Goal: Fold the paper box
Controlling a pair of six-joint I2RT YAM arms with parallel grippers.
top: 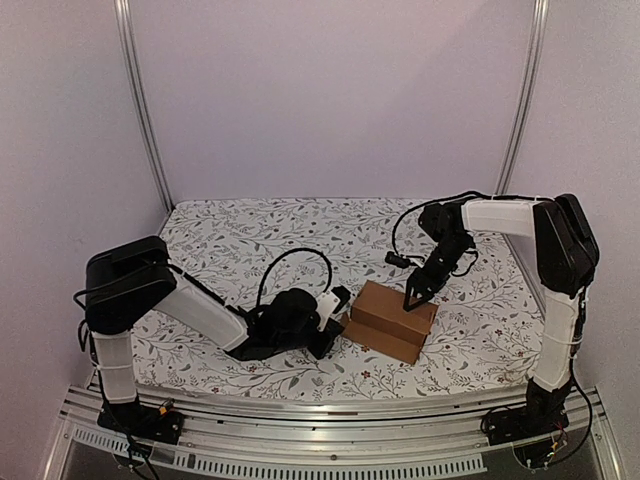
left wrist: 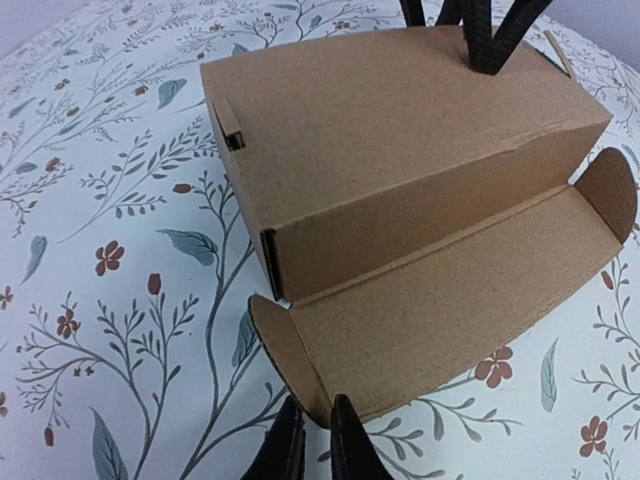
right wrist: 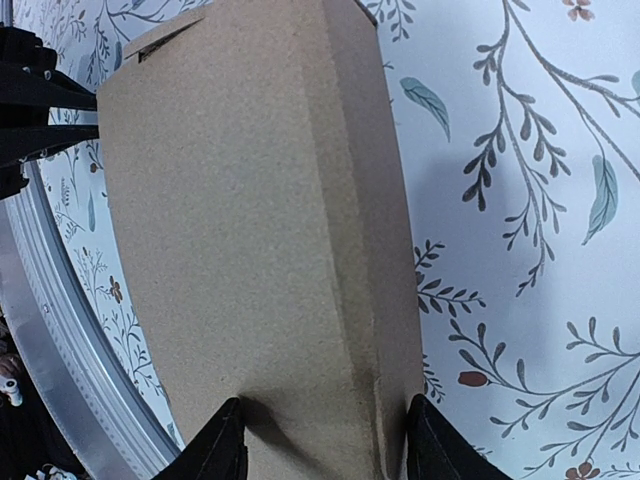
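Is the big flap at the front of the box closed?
No, the front flap of the paper box lies open on the flowery cloth, not folded up.

**Left wrist view:** the left fingers (left wrist: 288,450) are cropped by the lower edge, and whether they pinch the open flap of the paper box (left wrist: 400,150) is indeterminate. The right fingers (left wrist: 495,40) are truncated by the upper edge.

**Right wrist view:** the box runs past the upper and lower edges.

**Top view:** its far face is hidden.
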